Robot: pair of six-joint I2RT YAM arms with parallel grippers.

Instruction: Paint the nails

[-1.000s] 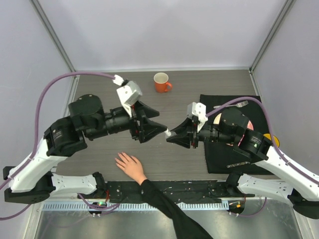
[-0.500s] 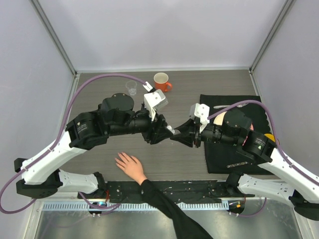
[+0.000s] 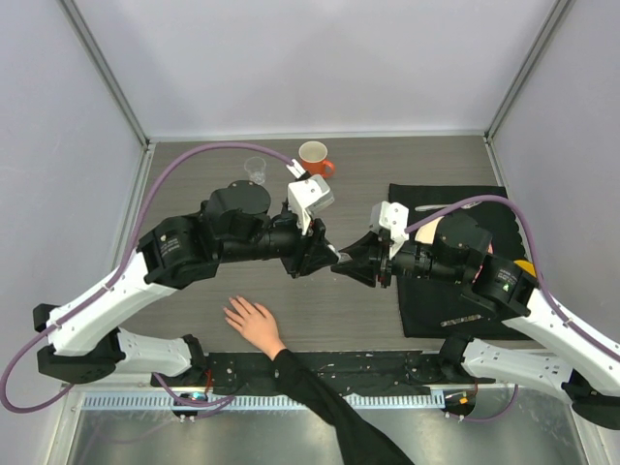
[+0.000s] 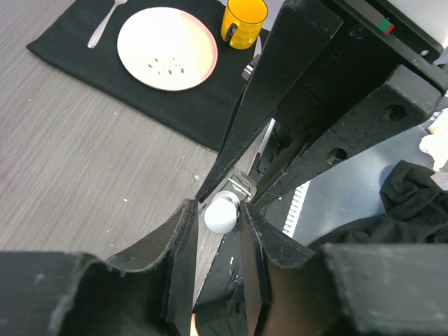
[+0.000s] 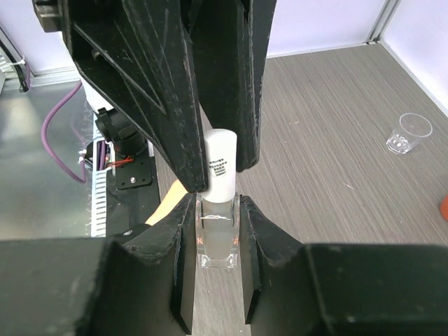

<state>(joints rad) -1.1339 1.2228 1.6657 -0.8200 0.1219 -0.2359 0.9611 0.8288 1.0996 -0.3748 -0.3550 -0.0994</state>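
I am at the opening of the polish; nothing is painted yet. My right end effector (image 5: 217,210) is clamped on the clear bottle (image 5: 218,241), held above the desk (image 3: 407,165). My left end effector (image 4: 220,210) has its fingers narrow about the white cap (image 5: 220,164) — whether they already press it, I cannot tell. The hand (image 3: 254,323) lies flat near the front edge, fingers spread; its nails are too small to see. Next I judge: a firm grip on the cap, then twist and pull it straight off.
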